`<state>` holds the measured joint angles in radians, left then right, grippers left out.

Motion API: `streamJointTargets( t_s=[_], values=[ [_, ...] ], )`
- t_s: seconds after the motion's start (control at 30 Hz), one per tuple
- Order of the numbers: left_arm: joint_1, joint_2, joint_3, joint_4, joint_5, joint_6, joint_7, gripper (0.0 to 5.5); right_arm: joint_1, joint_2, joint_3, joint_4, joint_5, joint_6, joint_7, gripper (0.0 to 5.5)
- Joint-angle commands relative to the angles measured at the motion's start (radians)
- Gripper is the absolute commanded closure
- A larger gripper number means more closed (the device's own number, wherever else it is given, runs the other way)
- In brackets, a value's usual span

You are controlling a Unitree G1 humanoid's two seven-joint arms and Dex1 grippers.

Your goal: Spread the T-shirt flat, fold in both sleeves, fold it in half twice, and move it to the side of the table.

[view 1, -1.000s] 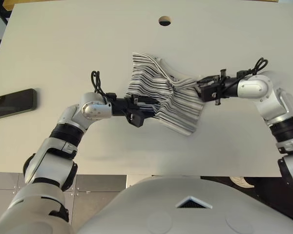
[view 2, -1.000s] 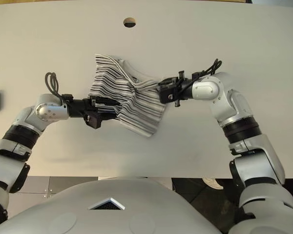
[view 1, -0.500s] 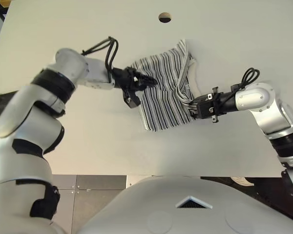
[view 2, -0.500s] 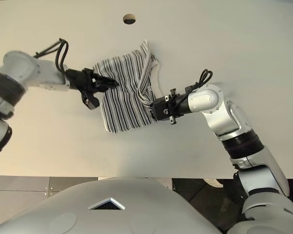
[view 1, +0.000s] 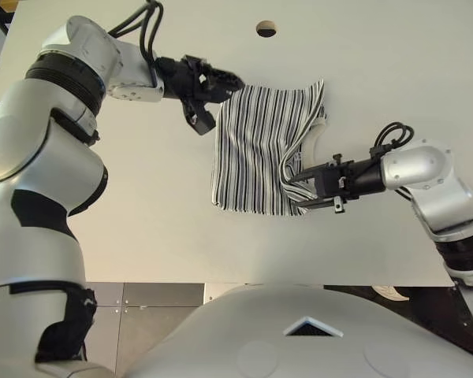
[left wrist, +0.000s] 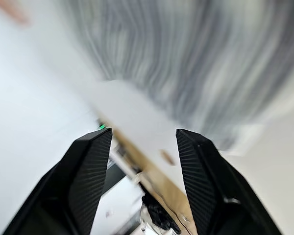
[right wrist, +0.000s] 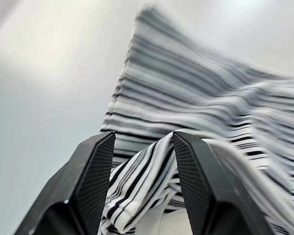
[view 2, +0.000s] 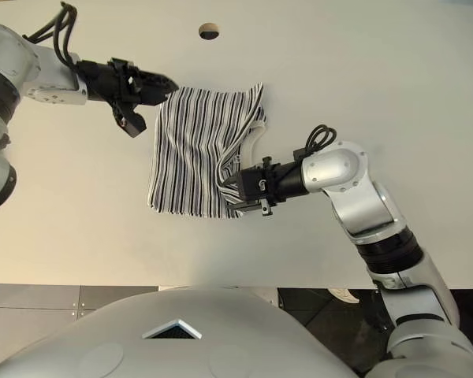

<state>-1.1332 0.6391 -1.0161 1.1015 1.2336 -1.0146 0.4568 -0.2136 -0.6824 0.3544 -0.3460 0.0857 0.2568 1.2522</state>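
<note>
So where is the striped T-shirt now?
In the head views the striped T-shirt sits mid-table, between the left gripper at its far left corner and the right gripper at its near right edge.

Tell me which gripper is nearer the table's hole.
Left. The left gripper is at the T-shirt's far corner, close to the hole; the right gripper is at its near edge.
</note>
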Motion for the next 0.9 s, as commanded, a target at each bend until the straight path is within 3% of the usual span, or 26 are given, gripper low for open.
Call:
streamJointTargets(
  t_s=[0.03,0.1,0.17,0.33,0.53,0.9],
  values=[
    [0.108,0.092,0.059,-0.022,-0.055,0.013,-0.001,3.07,-0.005,-0.033,-0.059,-0.028,0.054,0.019,-0.006,3.32],
    [0.151,0.103,0.072,-0.032,-0.066,0.020,-0.003,3.07,-0.010,-0.031,-0.067,-0.029,0.074,0.023,-0.010,3.32],
    [0.184,0.097,0.013,-0.044,0.020,0.087,-0.014,3.07,-0.030,0.001,-0.056,0.014,0.058,-0.003,-0.044,3.32],
    [0.355,0.043,-0.019,-0.124,-0.011,0.035,-0.096,3.07,-0.141,0.193,-0.012,0.268,-0.022,-0.097,-0.224,3.32],
    [0.400,0.054,-0.001,-0.241,-0.019,0.075,-0.108,3.07,-0.211,0.266,0.052,0.498,-0.117,-0.199,-0.283,3.32],
    [0.448,0.087,0.014,-0.340,-0.012,0.117,-0.165,3.07,-0.171,0.136,0.088,0.583,-0.226,-0.250,-0.220,3.32]
  ],
)
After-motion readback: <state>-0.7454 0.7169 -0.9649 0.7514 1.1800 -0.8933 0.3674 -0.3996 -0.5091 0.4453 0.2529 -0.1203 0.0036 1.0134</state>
